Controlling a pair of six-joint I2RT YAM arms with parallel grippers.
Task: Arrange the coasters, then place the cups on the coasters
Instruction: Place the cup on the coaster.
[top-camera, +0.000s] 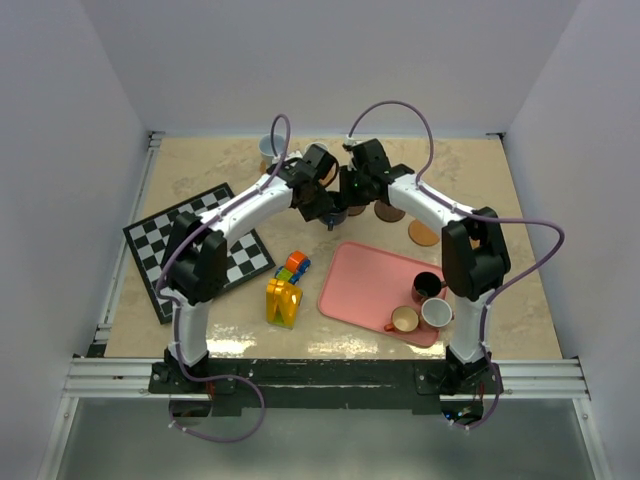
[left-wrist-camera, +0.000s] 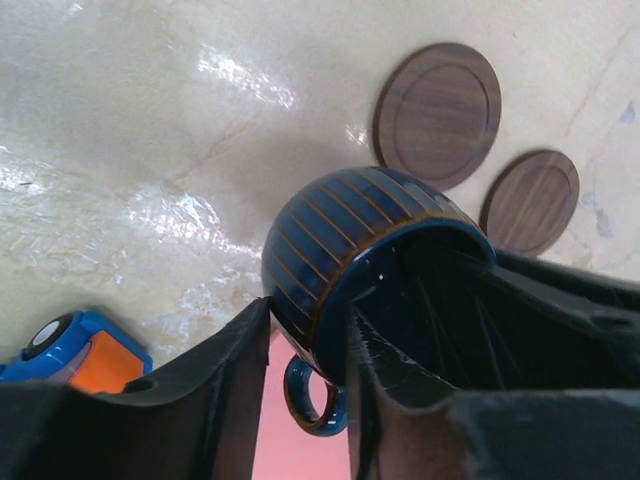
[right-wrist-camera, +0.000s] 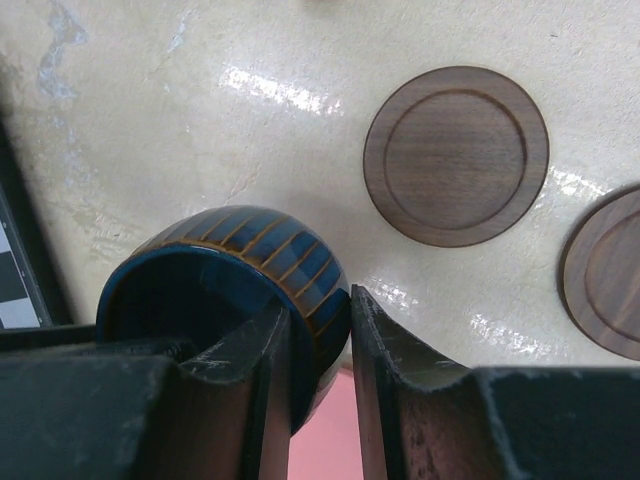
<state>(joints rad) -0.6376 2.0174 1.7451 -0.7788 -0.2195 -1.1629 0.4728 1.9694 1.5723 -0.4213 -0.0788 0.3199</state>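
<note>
Protruding navy cup handle, left-wrist and top views

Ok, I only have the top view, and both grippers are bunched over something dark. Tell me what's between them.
Observer: A navy cup with thin tan stripes. The left gripper has a finger on each side of the cup's wall, just above the handle.
Operator: Now give me the right one.
Observer: The right gripper straddles the wall too, one finger inside the cup and one outside. The right gripper is the one actually clamped.
Operator: Check for a coaster under it.
Observer: The nearest dark brown coaster lies bare beside the cup, not under it.
</note>
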